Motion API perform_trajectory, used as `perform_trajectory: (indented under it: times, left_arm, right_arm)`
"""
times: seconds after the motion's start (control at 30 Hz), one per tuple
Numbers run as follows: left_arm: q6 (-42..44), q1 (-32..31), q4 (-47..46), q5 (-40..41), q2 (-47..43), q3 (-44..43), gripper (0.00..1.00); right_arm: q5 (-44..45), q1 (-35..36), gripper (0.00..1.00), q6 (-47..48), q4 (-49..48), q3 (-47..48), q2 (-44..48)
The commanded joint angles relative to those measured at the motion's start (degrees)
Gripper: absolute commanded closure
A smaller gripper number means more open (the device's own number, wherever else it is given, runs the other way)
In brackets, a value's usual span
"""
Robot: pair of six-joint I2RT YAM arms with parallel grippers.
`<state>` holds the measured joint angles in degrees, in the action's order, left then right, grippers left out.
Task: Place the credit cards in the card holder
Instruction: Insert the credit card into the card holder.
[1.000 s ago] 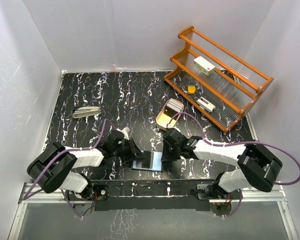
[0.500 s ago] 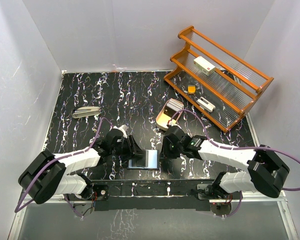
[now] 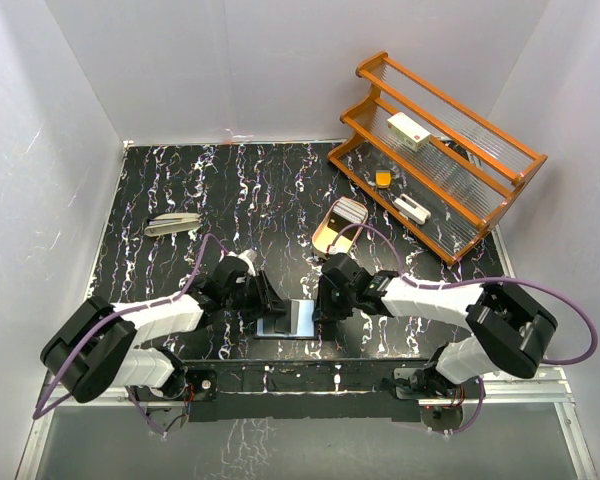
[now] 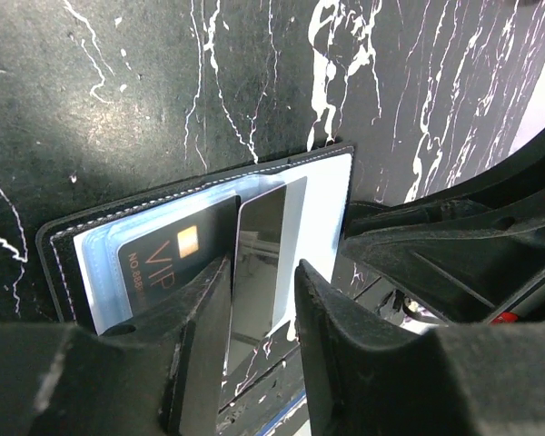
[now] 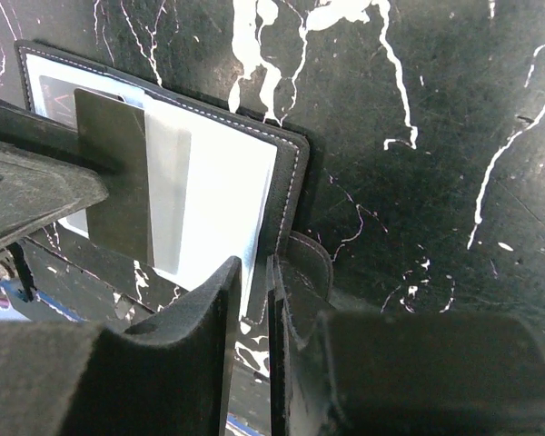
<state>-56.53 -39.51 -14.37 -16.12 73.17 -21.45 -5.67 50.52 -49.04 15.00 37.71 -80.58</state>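
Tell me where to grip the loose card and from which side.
Probably pinch the card across its faces at the end nearest the left tool, coming from that side: it sticks out, the other overlaps the wallet's pockets, and the right tool is at the wallet's right edge.

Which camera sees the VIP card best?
The left wrist view: the VIP card is close, its letters readable in the holder. The right wrist view shows only a corner; the top view shows it too small.

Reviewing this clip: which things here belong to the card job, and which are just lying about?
In the job: card holder, dark card, VIP card.
Lying about: wooden rack, white box on it, cream tray, pale stapler-like object.
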Motion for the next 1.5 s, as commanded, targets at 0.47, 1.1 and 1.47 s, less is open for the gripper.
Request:
perform_trajectory:
  times: [0.47,1.1,1.47]
  left_arm:
    - [-1.8,-1.8,1.8,1.8,2.3,-2.5,0.64]
    - [2.5,-1.9,11.2,1.5,1.1,-6.4,0.47]
    - [-4.3,-3.4,3.1,-2.3,3.2,-3.7,0.46]
  right_arm:
    - [1.6,0.5,0.83,-1.4,-4.6,-0.3,0.0]
    - [0.4,0.5,0.83,-1.2,-6.1,-0.7,-0.5]
    - [0.5,0.8,0.84,-2.2,-7.3,-2.1,-0.8]
